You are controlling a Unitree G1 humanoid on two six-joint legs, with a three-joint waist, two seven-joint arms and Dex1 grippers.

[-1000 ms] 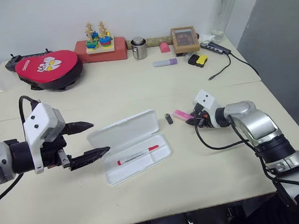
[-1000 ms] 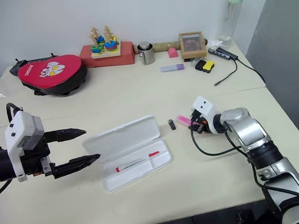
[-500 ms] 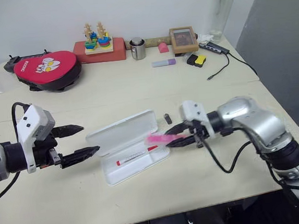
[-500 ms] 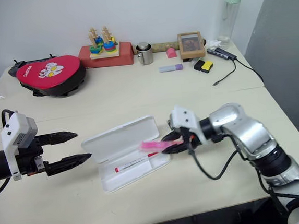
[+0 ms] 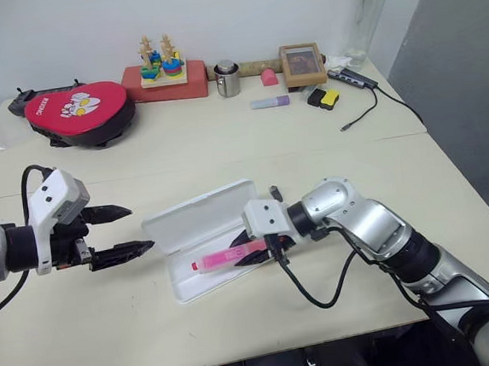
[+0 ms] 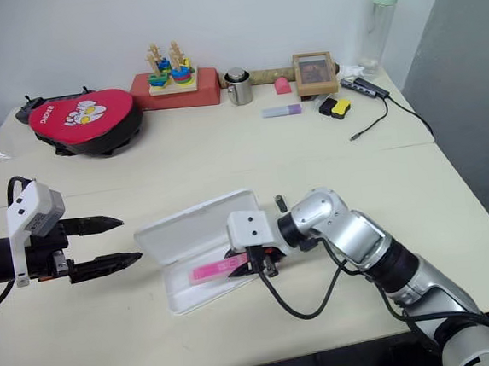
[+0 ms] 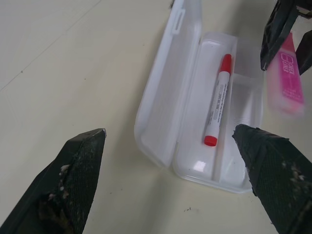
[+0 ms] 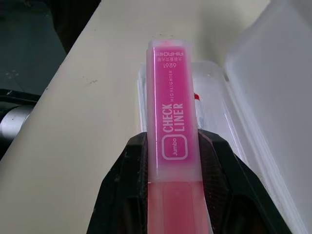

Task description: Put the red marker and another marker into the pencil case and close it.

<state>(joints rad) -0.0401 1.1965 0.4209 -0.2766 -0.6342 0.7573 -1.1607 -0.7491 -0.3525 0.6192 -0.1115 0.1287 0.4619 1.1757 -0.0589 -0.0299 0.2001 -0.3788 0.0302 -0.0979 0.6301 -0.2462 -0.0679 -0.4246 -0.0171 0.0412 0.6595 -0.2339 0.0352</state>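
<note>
Gripping pink highlighter (image 8: 173, 126) ("CHECK LINER", Jumbo): right claw (image 5: 263, 248) | left claw (image 5: 129, 230) wide

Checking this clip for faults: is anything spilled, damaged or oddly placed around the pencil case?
Nothing stands out. The pencil case lies open with the red marker inside, and the right gripper holds the pink highlighter over it.

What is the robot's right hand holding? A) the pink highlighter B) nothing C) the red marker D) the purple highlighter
A: the right hand is shut on the pink highlighter, holding it over the open pencil case, while the red marker already lies inside the case.
</note>
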